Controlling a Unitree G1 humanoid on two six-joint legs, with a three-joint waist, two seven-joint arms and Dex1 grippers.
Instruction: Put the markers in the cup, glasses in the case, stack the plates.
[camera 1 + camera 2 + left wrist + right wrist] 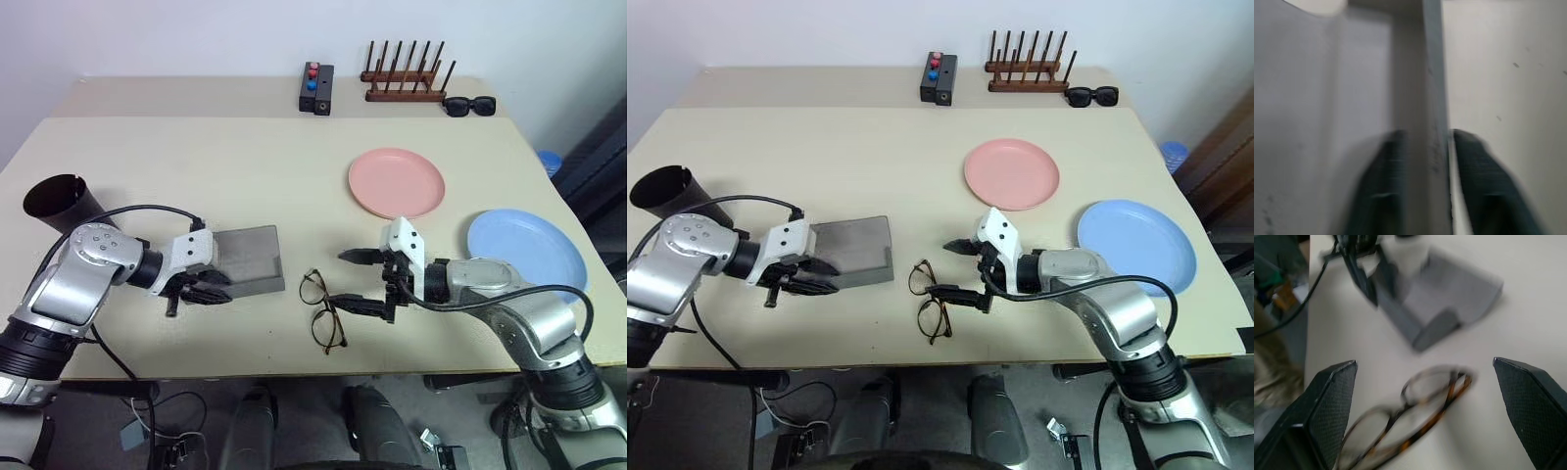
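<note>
The grey case (250,257) lies open at the table's left front. My left gripper (201,289) is at its near-left edge, nearly closed; in the left wrist view its fingers (1484,191) straddle the case wall (1418,98). The brown wire-rimmed glasses (320,308) lie folded to the right of the case. My right gripper (350,280) is open wide just right of them, and the glasses (1410,426) show between its fingertips in the right wrist view. The black cup (59,201) stands at the far left. The pink plate (396,182) and blue plate (529,250) lie apart on the right. The markers are out of view.
At the table's back stand a black box with red and blue buttons (315,86), a wooden peg rack (405,78) and black sunglasses (470,105). The table's front edge (294,367) runs just below both grippers.
</note>
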